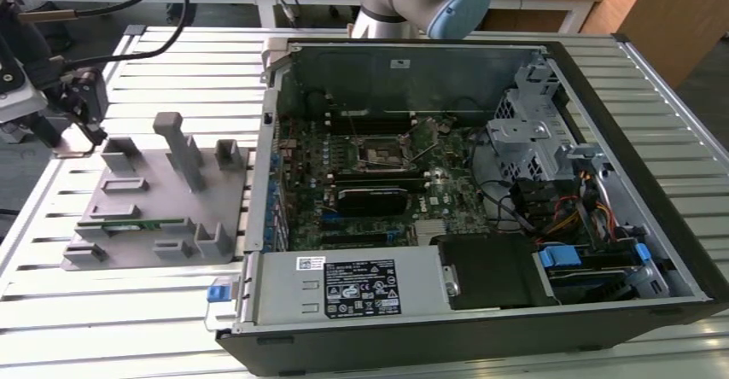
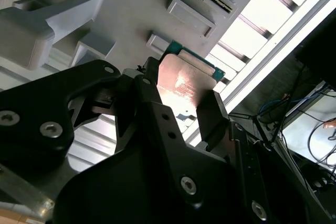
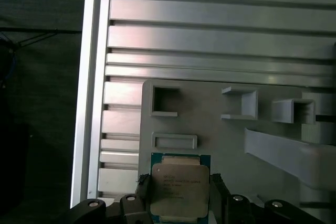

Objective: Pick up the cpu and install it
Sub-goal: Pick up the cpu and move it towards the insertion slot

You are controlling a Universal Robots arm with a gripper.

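Your gripper [image 1: 75, 136] sits at the exterior view's left, over the far left corner of the grey fixture plate [image 1: 160, 204], well apart from the open computer case [image 1: 456, 76] on the exterior view's right. In both wrist views the jaws are closed on the cpu [image 3: 180, 187], one black finger [image 3: 218, 186] pressed against each of two opposite edges, with the shiny lid facing the first wrist camera. That edge grip looks deliberate. It keeps the pads off the lid and the underside, and it holds the chip flat, as a level seating would need.

In the second wrist view the cpu [image 2: 186, 80] stands out past the fingertips, with its green rim showing along the outer edge. You can tell from these pictures that it is already clear of the plate, not resting in its pocket, so treat the pick as gripped and lifted.

The plate's pockets and upright posts appear to be there to park each part at a known spot. A green memory stick [image 1: 131, 224] lies in a slot on its near side, away from your fingers. The socket [image 1: 381, 151] sits in the middle of the motherboard, inside the case, and nothing rests on it. The slatted aluminium table [image 1: 137, 311] carries both plate and case.
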